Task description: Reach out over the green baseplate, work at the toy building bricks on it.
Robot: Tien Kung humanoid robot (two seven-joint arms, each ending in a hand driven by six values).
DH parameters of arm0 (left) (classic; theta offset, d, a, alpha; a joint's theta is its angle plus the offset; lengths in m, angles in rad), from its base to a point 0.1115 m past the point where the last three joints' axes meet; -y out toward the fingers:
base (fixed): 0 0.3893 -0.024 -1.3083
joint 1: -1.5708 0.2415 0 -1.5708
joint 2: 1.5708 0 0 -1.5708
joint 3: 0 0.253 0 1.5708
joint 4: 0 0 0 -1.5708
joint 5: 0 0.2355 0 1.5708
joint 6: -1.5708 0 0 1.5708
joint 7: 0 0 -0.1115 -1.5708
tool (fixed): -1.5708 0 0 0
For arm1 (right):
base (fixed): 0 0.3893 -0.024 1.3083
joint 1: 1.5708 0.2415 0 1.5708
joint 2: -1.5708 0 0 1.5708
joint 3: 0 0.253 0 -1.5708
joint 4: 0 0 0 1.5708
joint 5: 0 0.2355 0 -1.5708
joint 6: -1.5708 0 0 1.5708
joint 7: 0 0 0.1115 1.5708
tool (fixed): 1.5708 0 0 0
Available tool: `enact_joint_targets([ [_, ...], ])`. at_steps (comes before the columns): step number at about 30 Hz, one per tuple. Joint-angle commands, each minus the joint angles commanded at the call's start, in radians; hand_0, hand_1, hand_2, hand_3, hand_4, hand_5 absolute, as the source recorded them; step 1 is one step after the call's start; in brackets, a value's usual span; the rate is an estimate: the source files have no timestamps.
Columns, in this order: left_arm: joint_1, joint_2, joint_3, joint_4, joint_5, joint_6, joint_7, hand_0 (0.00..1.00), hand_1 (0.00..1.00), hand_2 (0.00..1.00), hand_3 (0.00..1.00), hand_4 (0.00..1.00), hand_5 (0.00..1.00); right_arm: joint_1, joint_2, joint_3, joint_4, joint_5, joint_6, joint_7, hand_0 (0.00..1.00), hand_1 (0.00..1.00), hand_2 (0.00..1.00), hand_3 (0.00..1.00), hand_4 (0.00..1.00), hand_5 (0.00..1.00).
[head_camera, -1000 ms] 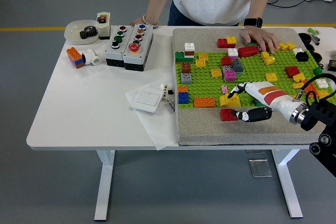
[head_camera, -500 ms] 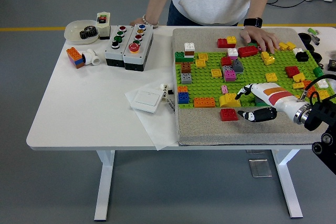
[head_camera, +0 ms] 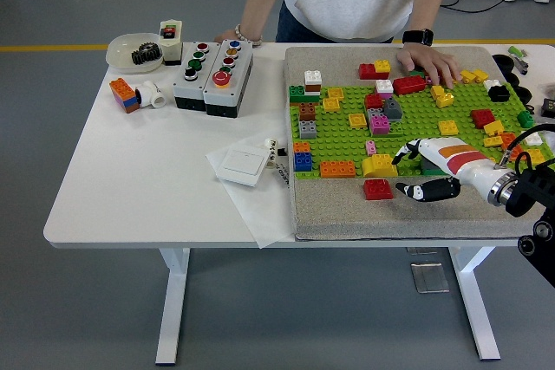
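Note:
The green baseplate [head_camera: 416,127] lies on a grey mat [head_camera: 347,210] at the table's right and carries many bricks of mixed colours. My right hand [head_camera: 406,171] reaches in from the right over the plate's near edge, fingers spread and holding nothing. A red brick [head_camera: 378,189] lies on the mat just left of my thumb [head_camera: 425,190], a small gap apart. A yellow brick [head_camera: 379,165] sits on the plate just left of my upper fingers [head_camera: 408,150]. The left arm is out of view.
A person stands at the far side, one hand [head_camera: 429,62] resting on the plate's far edge by a long red brick [head_camera: 409,85]. To the left are button boxes [head_camera: 214,71], a white switch [head_camera: 240,165] on paper, a bowl [head_camera: 134,51] and an orange-blue brick [head_camera: 124,93].
My right hand has drawn back a little to the right, so the thumb no longer touches the red brick. The red brick stays on the mat. The person's hand has not moved.

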Motion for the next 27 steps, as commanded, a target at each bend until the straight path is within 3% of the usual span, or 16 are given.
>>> enact_joint_targets([
  [27, 0.001, 0.000, -0.002, 0.000, 0.003, 0.000, 0.002, 0.801, 0.812, 0.821, 0.658, 0.669, 0.649, -0.004, -0.008, 0.009, 0.008, -0.005, 0.008, -0.001, 0.682, 0.667, 0.721, 0.644, 0.745, 0.308],
])
